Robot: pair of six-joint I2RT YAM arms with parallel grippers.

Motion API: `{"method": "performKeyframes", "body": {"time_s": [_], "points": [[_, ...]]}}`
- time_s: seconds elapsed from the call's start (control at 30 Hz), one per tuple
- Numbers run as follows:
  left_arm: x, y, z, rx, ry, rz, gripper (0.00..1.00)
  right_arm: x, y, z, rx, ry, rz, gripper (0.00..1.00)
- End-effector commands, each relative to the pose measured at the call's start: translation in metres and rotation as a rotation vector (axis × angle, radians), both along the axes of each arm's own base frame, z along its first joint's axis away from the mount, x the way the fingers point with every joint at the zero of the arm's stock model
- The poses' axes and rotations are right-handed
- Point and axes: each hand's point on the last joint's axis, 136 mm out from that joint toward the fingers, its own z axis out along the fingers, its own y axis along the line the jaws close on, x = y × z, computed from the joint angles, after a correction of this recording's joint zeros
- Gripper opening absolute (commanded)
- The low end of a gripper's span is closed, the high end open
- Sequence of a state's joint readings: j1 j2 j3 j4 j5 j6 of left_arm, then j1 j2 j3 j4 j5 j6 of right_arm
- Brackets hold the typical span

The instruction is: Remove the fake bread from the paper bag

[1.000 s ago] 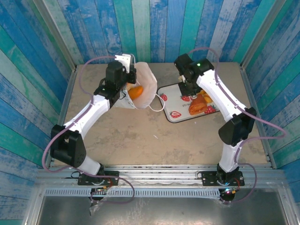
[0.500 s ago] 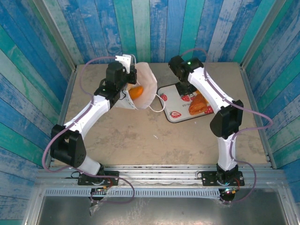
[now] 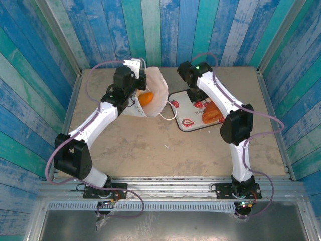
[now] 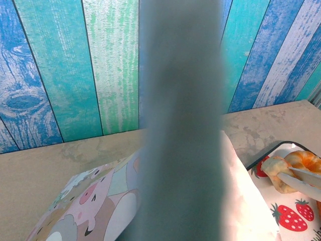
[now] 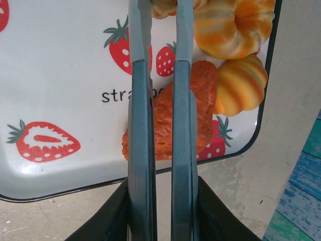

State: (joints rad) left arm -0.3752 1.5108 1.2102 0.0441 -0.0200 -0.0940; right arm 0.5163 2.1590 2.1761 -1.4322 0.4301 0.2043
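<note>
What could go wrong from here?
1. The left gripper appears to hold the paper bag by its rim alone; reaching for the fake bread inside could tear or drag it.
2. The bag's cord handle lies loose toward the tray; the right gripper might snag it crossing over.
3. The rolls crowd the tray's corner rim; a nudge could push one off.
</note>
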Motion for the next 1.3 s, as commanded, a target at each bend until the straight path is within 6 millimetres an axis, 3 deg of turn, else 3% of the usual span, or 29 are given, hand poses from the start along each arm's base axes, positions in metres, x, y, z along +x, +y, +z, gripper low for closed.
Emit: {"method": "performKeyframes", "body": {"time_s": [0.0, 0.47, 0.9, 1.27], "points": [[-0.006, 0.001, 0.003, -0.008, -0.003, -0.003, 0.0, 0.005, -0.004, -0.007, -0.052, 0.012, -0.003, 0.3], [-0.004, 0.0, 0.001, -0.003, -0.002, -0.005, 0.0, -0.005, 0.02, -0.022, -0.014, 0.083, 0.055, 0.41], [-0.003, -0.003, 0.005, -0.022, -0.003, -0.018, 0.0, -0.008, 0.018, -0.021, -0.028, 0.101, 0.072, 0.45], [-0.004, -0.004, 0.007, -0.028, -0.005, -0.023, 0.0, -0.004, -0.009, -0.018, -0.094, 0.084, -0.002, 0.43]]}}
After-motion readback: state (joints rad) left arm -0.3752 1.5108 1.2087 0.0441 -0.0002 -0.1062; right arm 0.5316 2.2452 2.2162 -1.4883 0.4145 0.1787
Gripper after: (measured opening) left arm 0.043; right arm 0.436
